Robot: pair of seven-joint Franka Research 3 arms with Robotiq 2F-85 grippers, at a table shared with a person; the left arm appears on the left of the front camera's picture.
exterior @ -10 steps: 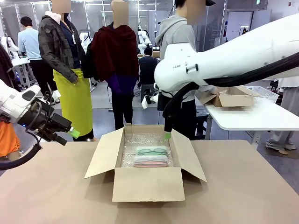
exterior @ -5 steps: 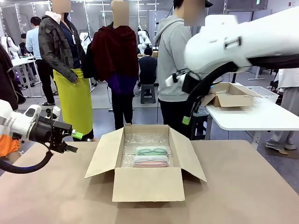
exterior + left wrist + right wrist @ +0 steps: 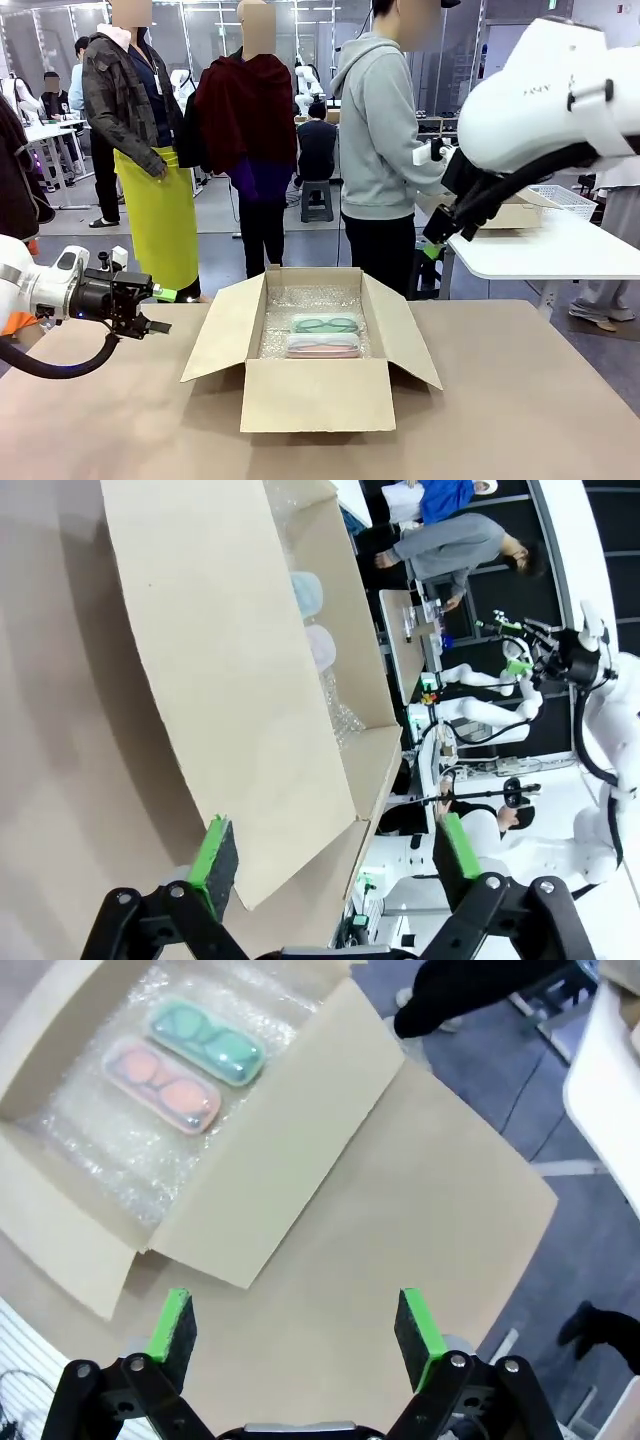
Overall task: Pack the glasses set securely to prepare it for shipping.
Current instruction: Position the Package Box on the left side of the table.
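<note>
The left pincer (image 3: 335, 850) and right pincer (image 3: 292, 1325) gape wide, holding nothing, while the open box shows the mint case (image 3: 308, 592) and pink case (image 3: 321, 646).

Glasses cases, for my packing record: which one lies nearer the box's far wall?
The mint green case, showing a glasses outline; the pink case lies in front of it, toward the robot's side.

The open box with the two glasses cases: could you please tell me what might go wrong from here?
1. The green case and pink case lie bare on the bubble wrap, nothing over them; closing the box now could let them rattle.
2. The left gripper, open, sits beside the splayed left flap; a push there might slide the box instead of folding the flap.
</note>
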